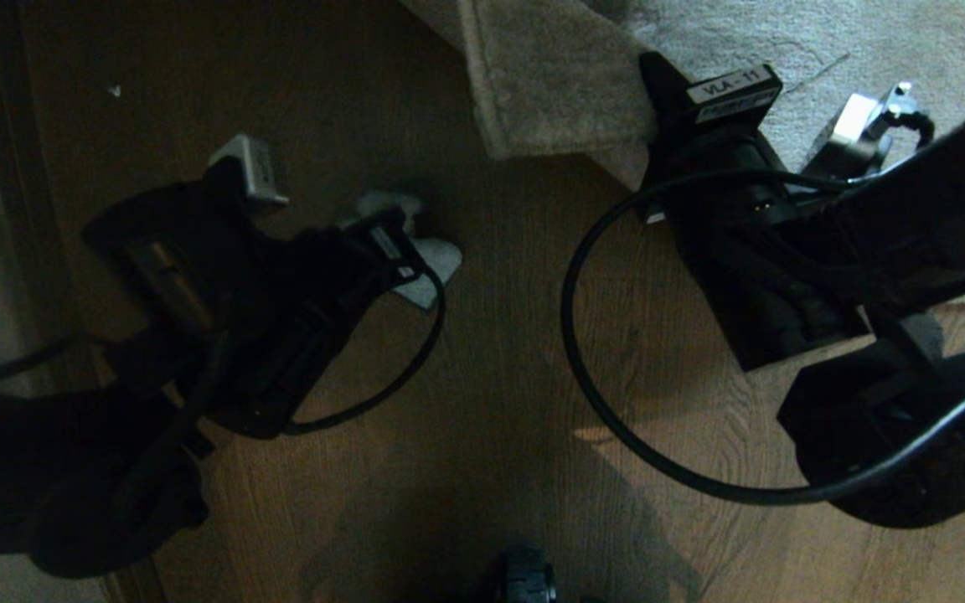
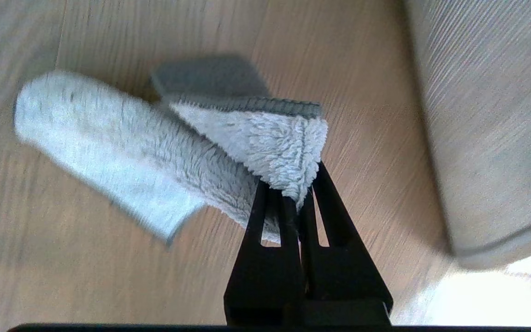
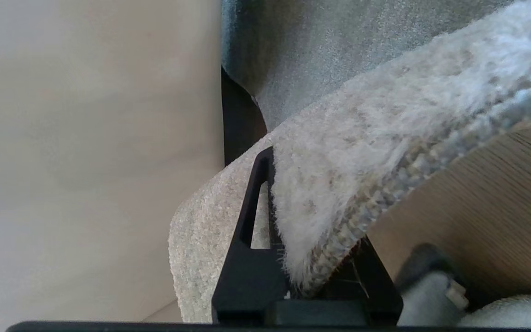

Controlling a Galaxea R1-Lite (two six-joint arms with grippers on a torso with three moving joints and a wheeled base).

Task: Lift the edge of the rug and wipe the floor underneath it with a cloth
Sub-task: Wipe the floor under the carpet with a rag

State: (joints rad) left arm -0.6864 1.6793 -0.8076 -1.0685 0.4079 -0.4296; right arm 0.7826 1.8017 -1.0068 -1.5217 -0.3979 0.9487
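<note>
bare floor [image 1: 499, 352] open beside lifted rug edge [image 1: 533, 92].

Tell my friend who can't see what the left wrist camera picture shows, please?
The left gripper is shut on a corner of the fluffy pale grey-green cloth, which spreads out over the brown wooden floor. The rug edge shows beside it.
</note>
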